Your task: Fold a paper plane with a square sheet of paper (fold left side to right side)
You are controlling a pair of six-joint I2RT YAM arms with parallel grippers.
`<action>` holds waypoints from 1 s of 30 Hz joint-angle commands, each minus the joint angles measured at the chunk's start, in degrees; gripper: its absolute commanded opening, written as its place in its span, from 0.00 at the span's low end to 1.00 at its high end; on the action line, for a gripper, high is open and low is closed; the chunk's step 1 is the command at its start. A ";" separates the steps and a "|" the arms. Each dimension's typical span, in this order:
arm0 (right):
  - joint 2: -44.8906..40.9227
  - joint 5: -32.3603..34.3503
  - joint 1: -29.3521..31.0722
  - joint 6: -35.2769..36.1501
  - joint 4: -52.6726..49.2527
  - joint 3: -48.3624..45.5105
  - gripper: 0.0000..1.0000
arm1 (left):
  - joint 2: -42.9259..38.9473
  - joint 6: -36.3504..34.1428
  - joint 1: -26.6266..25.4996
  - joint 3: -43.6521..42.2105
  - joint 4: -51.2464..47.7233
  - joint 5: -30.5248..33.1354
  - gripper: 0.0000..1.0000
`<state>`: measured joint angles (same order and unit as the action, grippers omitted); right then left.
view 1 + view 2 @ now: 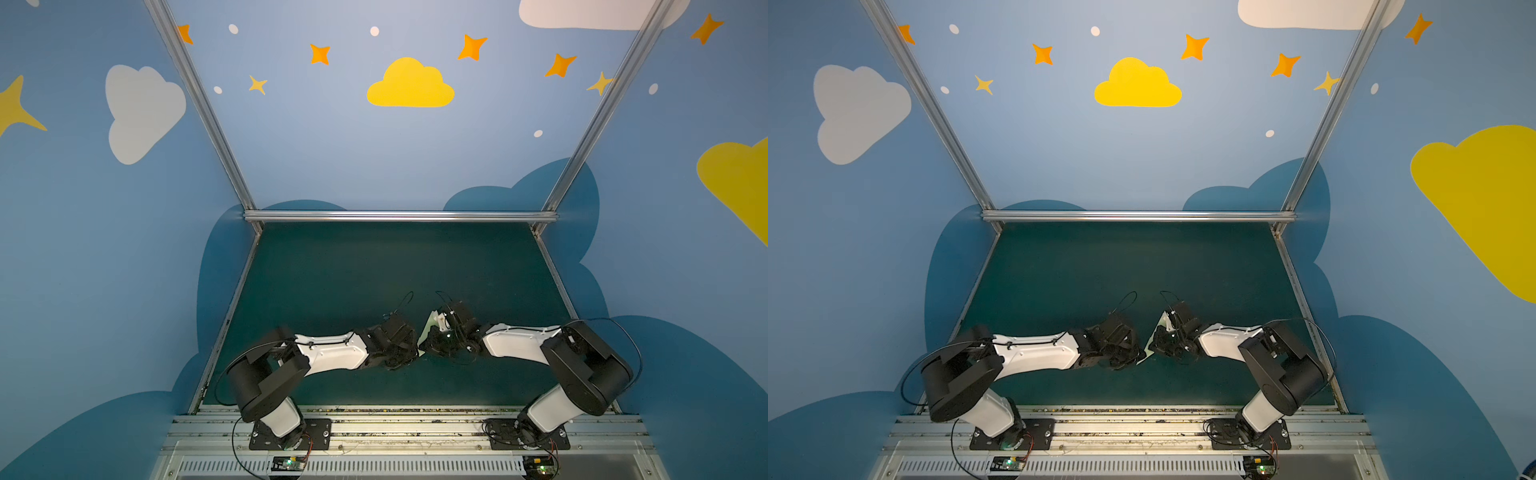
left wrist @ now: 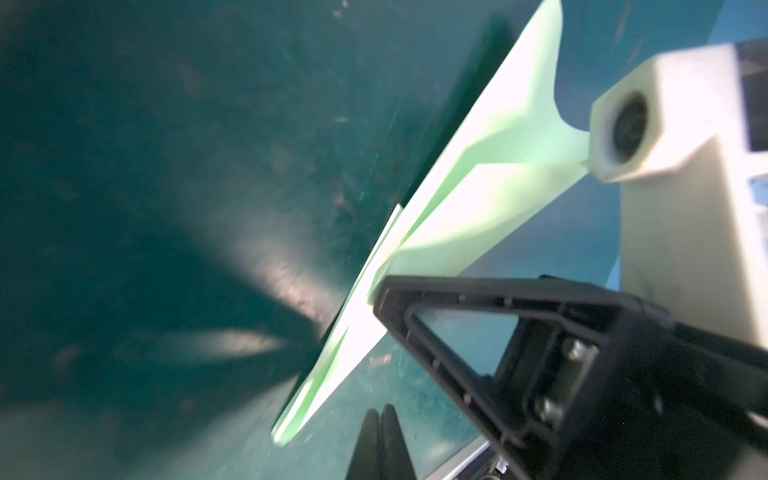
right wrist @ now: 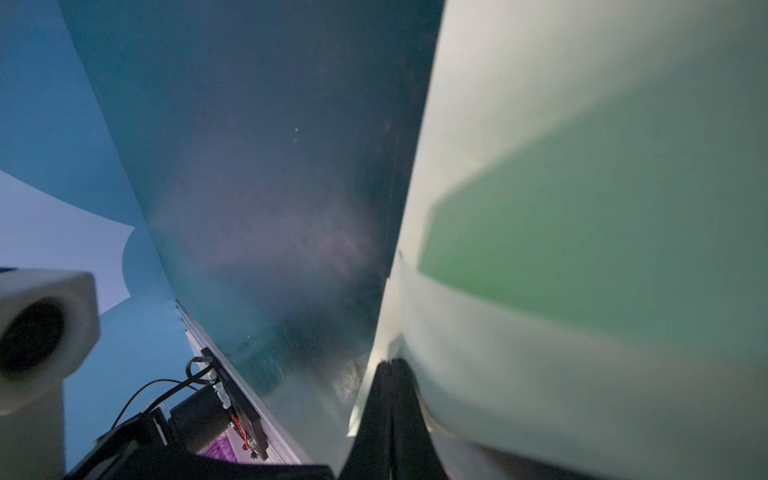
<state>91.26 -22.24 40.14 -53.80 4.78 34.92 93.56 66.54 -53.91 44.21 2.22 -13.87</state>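
Observation:
The pale-green sheet of paper (image 1: 426, 332) (image 1: 1160, 323) is folded into a narrow, pointed paper plane shape with lengthwise creases (image 2: 478, 183). It stands tilted on edge between the two wrists, near the middle of the mat. My right gripper (image 1: 432, 345) (image 1: 1154, 345) (image 3: 392, 363) is shut on its edge, and the paper (image 3: 582, 249) fills the view beside the fingers. One of the right fingers (image 2: 399, 291) shows black against the paper. My left gripper (image 1: 411, 353) (image 1: 1136, 353) (image 2: 381, 411) is shut with nothing in it, beside the paper's pointed end.
The dark green mat (image 1: 374, 270) spreads toward the back wall. An aluminium rail (image 1: 399, 216) runs along the far edge and a slotted rail (image 1: 395, 428) along the front by the arm bases. The two wrists nearly touch at the centre.

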 commanded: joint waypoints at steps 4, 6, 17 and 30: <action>3.75 5.98 0.94 -0.10 -5.87 -3.45 0.00 | 4.15 -2.22 0.63 2.95 0.67 -0.13 0.03; 3.75 5.96 0.99 -0.12 -5.70 -3.68 0.00 | 5.15 -2.55 0.96 3.72 0.65 -0.24 0.03; 3.57 6.03 0.97 -0.12 -5.71 -4.02 0.00 | 6.90 -2.21 1.36 2.07 1.82 -1.09 0.03; 3.42 6.29 0.99 -0.16 -6.08 -3.92 0.00 | 0.17 -0.54 0.91 -7.35 0.79 -0.10 0.03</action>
<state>90.98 -22.11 40.23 -54.02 6.13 34.04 94.74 65.58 -52.88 39.53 7.29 -14.83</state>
